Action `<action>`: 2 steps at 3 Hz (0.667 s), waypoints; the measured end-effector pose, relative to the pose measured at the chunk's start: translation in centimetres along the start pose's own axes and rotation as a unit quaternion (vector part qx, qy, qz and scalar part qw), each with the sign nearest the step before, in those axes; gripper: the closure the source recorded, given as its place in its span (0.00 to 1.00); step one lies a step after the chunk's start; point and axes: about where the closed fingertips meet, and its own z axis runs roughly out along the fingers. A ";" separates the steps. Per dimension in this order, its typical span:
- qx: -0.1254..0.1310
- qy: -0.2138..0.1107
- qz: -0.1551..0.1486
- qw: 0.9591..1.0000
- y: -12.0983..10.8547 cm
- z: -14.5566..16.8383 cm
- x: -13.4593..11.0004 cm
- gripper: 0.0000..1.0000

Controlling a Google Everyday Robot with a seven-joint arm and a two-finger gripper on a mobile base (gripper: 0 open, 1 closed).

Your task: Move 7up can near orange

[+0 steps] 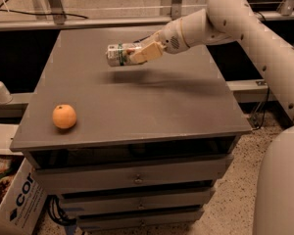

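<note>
The gripper point(138, 54) is hovering over the far middle of the grey table point(157, 106), its fingers point(146, 51) clasping the 7up can point(118, 54), which is lying on its side in the air and casting a shadow on the tabletop beneath. The orange point(64, 116) is sitting near the table's front left corner, well apart from the can. A cardboard box point(14, 204) is standing on the floor below that corner.

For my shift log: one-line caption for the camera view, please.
The gripper holds the 7up can on its side above the cabinet top, well away from the orange near the front edge.
</note>
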 end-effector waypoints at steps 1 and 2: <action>-0.005 0.000 0.001 1.000 0.7 0.3 0.3 1.00; -0.012 -0.009 0.004 1.000 2.6 -0.5 0.7 1.00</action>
